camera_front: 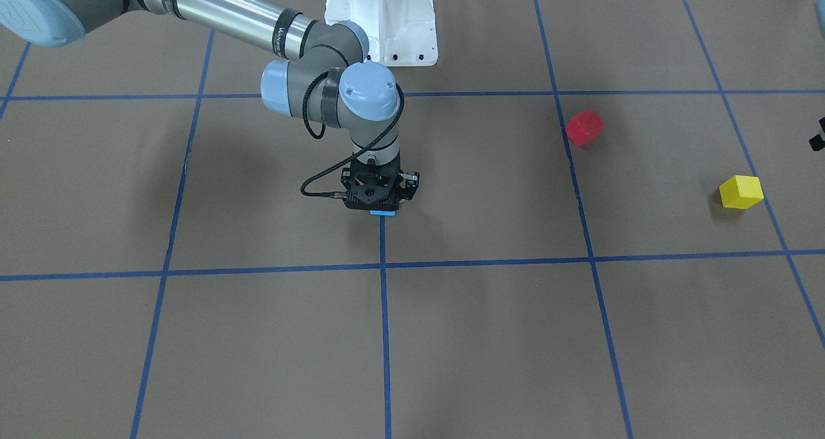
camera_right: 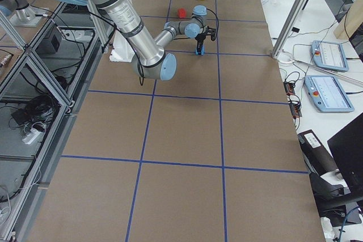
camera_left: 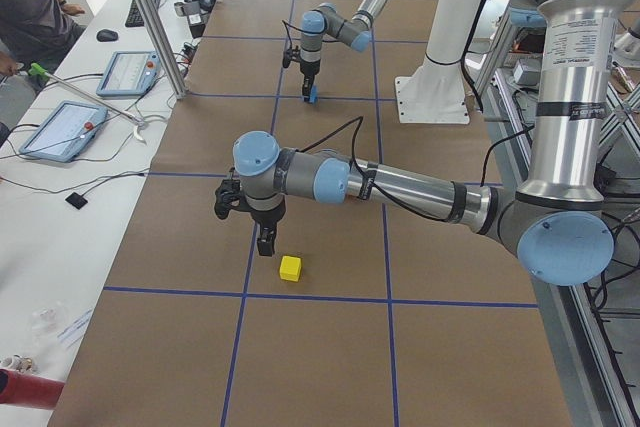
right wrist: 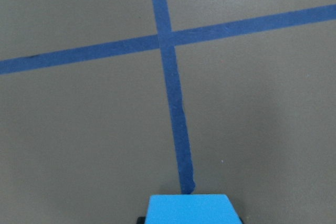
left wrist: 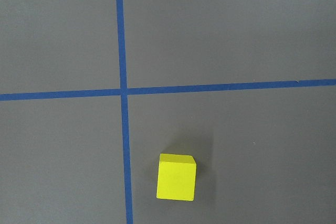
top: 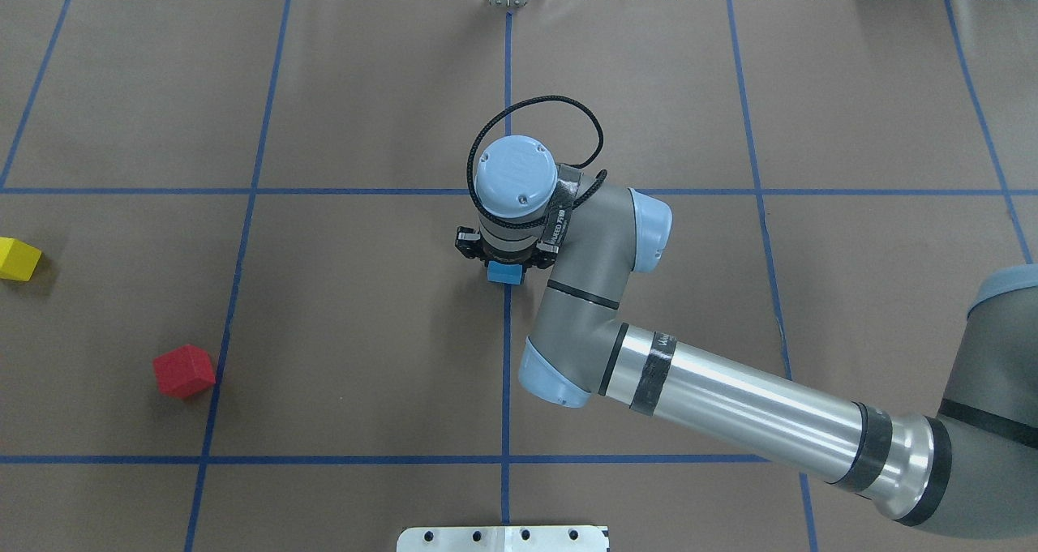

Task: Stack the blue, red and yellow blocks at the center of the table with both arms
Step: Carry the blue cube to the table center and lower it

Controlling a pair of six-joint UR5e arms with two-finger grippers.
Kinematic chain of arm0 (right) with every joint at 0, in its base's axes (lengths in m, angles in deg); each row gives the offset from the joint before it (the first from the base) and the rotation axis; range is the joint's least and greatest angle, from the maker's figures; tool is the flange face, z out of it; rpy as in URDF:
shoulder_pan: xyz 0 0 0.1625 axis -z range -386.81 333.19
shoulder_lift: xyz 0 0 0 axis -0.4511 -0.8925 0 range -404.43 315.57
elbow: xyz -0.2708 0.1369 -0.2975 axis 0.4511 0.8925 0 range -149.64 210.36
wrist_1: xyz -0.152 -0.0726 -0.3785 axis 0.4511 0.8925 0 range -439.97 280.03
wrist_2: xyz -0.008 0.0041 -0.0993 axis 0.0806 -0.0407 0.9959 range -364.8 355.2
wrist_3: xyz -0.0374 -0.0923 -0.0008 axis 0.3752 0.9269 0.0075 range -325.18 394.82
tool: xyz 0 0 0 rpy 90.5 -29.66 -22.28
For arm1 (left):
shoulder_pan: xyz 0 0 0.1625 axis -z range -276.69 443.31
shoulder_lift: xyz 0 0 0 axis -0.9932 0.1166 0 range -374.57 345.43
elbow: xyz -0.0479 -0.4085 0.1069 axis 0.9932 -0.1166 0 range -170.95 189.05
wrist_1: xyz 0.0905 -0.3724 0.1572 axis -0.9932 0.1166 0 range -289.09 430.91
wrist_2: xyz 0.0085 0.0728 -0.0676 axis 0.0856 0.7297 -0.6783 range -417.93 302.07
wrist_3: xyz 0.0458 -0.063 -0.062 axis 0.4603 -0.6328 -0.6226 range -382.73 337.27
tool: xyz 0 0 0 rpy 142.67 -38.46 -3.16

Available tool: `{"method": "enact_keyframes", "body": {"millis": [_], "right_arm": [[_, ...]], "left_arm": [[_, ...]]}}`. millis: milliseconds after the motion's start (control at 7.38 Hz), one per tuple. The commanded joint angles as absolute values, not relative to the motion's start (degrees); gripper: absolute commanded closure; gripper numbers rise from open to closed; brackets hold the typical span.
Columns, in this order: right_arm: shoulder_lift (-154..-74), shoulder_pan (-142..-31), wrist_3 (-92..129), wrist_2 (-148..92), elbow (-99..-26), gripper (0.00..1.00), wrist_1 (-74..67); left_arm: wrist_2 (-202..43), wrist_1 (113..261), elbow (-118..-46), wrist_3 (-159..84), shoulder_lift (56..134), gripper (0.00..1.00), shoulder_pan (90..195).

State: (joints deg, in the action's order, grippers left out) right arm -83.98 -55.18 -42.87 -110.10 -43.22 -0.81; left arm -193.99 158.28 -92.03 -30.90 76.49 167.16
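The right tool [camera_front: 380,200] points straight down, clenched on the blue block [camera_front: 383,213], which shows as a bright strip just under the black fingers. In the right wrist view the block fills the bottom edge, right at the end of a blue tape line [right wrist: 168,66] on the brown worktop [camera_front: 258,336]. The block is low against the surface; whether it rests on it cannot be told.

Well apart from this tool, toward the robot's left and a little nearer its base, the red block [camera_front: 584,127] sits alone by another tape line. Farther out on the same side, about level with the tool, is the yellow block [camera_front: 741,191].

The left tool [camera_left: 264,243] hangs above the worktop just beside the yellow block, not touching it. Whether it is released or clenched cannot be told.
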Motion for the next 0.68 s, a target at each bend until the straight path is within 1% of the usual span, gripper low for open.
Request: {"method": "enact_keyframes", "body": {"millis": [0, 271, 407, 542], "right_arm": [[-84.2, -54.5, -42.5, -109.2, -43.2, 0.00, -0.9], [-84.0, -54.5, -41.3, -109.2, -44.5, 0.00, -0.9], [-85.3, -54.8, -41.3, -109.3, -47.6, 0.00, -0.7], [-88.2, -56.2, -41.2, -109.8, -52.7, 0.00, -0.4]], "left_arm": [[-194.0, 158.3, -91.8, -30.9, 76.6, 0.00, 167.2], [-194.0, 158.3, -91.7, -30.9, 76.6, 0.00, 166.9], [-193.6, 158.5, -91.9, -31.1, 76.7, 0.00, 163.8], [-193.5, 162.5, -92.1, -40.4, 76.7, 0.00, 160.7]]}}
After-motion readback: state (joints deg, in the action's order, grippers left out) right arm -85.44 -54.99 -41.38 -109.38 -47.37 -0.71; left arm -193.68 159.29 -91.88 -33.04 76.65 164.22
